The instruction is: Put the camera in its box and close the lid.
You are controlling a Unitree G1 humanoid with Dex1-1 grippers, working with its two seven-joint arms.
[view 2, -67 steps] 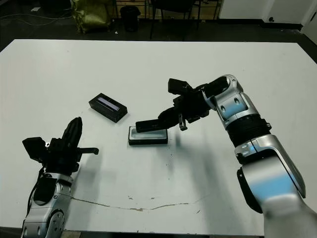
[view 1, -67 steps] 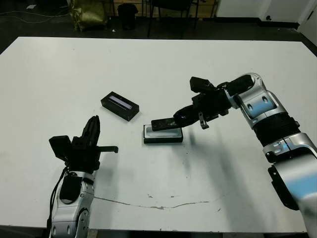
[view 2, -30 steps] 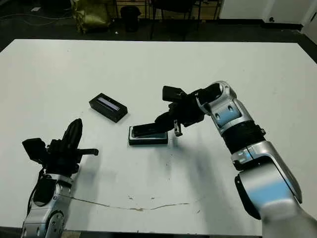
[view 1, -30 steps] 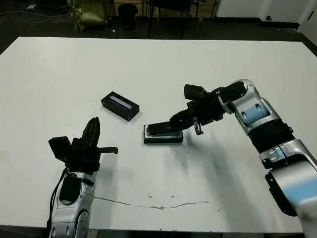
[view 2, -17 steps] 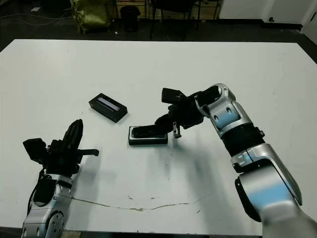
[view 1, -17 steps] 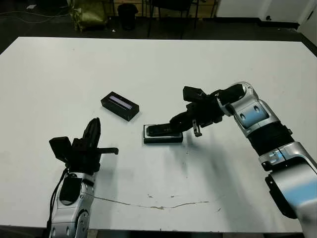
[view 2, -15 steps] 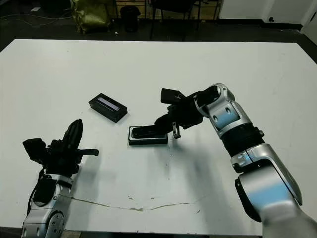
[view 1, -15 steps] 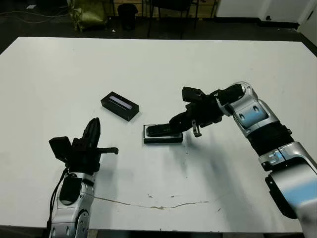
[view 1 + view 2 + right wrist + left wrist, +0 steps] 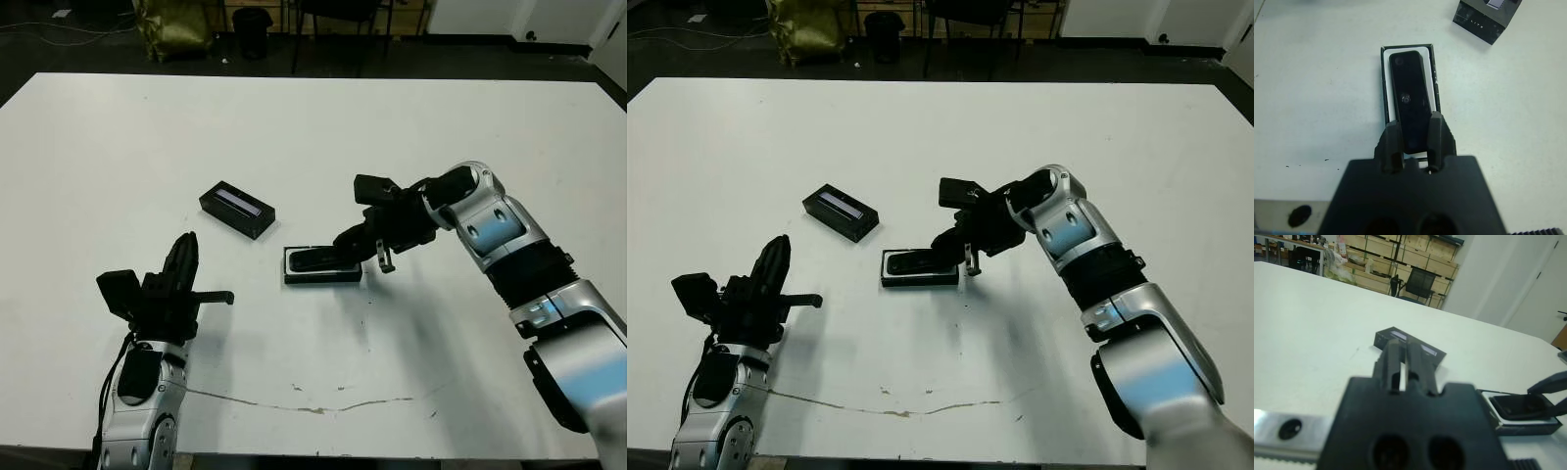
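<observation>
- The right gripper (image 9: 1411, 133) pinches the near end of the camera (image 9: 1409, 100) between its two fingers, holding the black bar lengthwise over the white-lined box (image 9: 1385, 83), so that it lines up with the tray before being let go.
- The camera's far end sits low inside the box; whether the held end rests on the lining or hangs just above it cannot be told.
- The lid (image 9: 236, 209), grey strip up, lies on the table (image 9: 411, 127) beyond the box and a little to the left, apart from it, apparently left for the closing step.
- The left gripper (image 9: 183, 276) rests near the table's front edge, well away from box and lid; its fingers stand almost together with only a slit between them, holding nothing.
- In the right wrist view the lid is cut off at the frame's edge, and the gripper's body hides the box's near end.
</observation>
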